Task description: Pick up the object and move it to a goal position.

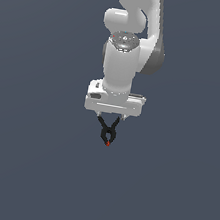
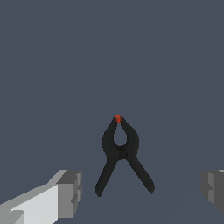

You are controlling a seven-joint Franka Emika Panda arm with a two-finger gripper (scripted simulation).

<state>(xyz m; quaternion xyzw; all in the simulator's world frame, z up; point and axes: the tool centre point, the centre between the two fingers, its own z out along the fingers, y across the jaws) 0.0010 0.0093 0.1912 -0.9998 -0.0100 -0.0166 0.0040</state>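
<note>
Exterior cam: mid-distance, facing the arm (image 1: 121,58) head-on, slightly from above. Wrist cam: close, looks past fingertips (image 2: 70,192). Both share the clamp (image 1: 109,132) and grey floor (image 1: 21,168).

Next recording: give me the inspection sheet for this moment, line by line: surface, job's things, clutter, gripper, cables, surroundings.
Surface: plain dark grey-blue floor, no marks seen.
Job's things: black clamp with a red tip, lying between the fingers, touching neither in the wrist view.
Clutter: nothing seen.
Gripper: white gripper open, fingers wide apart either side of the clamp's handles, directly over it in the exterior view.
Cables: nothing seen.
Surroundings: nothing seen beyond the arm; no goal marker visible.
</note>
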